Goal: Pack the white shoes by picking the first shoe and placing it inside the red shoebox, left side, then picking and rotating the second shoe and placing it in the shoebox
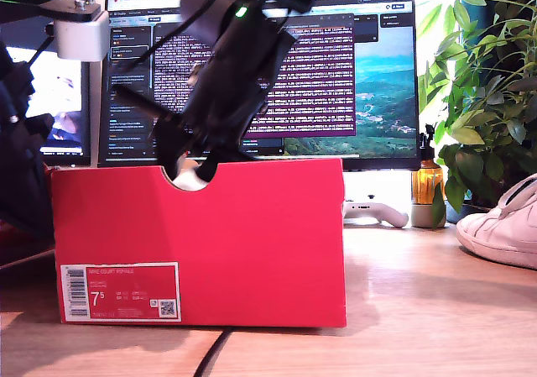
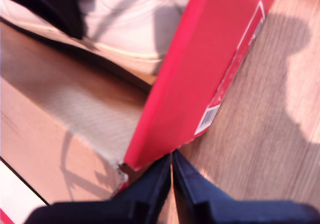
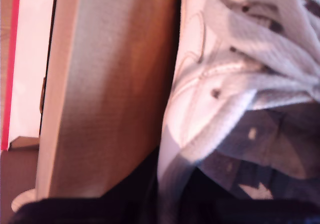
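The red shoebox (image 1: 252,243) stands on the wooden table, its notch and barcode label facing the exterior view. My second arm (image 1: 226,75) reaches down into it from above. My second gripper (image 3: 165,199) is shut on one of the white shoes (image 3: 225,69), at the collar beside the laces, low over the box's brown floor. Part of this shoe (image 1: 191,178) shows through the notch. My first gripper (image 2: 172,184) is shut on nothing, above a corner of the shoebox (image 2: 200,74), and sees the held shoe (image 2: 135,19) inside. The other white shoe (image 1: 503,226) lies at the exterior view's right edge.
A wide monitor (image 1: 336,66) stands behind the box. At the exterior view's right are a leafy plant (image 1: 487,83), an amber bottle (image 1: 428,184) and a white game controller (image 1: 377,213). A dark cable (image 1: 214,356) runs out from under the box front.
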`<state>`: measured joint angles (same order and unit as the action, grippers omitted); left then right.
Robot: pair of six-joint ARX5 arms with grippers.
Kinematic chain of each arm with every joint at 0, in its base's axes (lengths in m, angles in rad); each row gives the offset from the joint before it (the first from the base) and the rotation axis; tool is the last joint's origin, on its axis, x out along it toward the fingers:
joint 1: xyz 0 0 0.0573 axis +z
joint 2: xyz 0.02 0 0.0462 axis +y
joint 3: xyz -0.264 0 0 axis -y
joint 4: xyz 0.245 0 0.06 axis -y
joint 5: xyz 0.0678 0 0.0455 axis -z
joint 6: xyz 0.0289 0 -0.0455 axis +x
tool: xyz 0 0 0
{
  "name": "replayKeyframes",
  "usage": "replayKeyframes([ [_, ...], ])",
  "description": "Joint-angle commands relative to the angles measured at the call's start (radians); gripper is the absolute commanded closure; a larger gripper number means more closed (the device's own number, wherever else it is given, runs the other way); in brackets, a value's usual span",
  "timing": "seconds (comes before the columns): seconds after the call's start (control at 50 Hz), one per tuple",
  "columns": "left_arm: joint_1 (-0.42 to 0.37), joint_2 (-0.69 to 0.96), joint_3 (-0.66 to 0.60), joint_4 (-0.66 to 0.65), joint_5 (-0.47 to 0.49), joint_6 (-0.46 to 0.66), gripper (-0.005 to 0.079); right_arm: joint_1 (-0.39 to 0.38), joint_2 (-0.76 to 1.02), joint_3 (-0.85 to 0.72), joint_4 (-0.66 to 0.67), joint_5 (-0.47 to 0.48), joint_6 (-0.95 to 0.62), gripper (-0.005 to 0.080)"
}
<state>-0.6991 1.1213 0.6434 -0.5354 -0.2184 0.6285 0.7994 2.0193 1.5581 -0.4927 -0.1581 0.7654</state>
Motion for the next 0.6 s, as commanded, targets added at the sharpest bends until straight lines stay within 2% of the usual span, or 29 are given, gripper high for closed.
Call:
replayKeyframes([
  [0.0,-0.005,0.004,0.002,0.003,0.0,0.001,0.0762,-0.002,-0.019,0.02,0.018,0.008,-0.003,0.0596],
  [0.12,-0.004,0.004,0.002,0.003,0.001,0.0,0.0762,-0.002,-0.019,0.021,0.045,0.006,-0.008,0.0425],
  [0.18,-0.004,0.004,0.002,0.003,0.001,0.0,0.0761,-0.002,-0.02,0.023,0.049,0.006,-0.008,0.0393],
  [0.28,-0.004,0.004,0.002,-0.001,0.001,-0.001,0.0762,-0.01,-0.022,0.047,0.008,0.003,-0.015,0.0391],
  [0.58,-0.004,0.004,0.002,-0.019,0.001,-0.002,0.0761,-0.056,-0.075,0.259,-0.302,0.022,-0.162,0.0389],
])
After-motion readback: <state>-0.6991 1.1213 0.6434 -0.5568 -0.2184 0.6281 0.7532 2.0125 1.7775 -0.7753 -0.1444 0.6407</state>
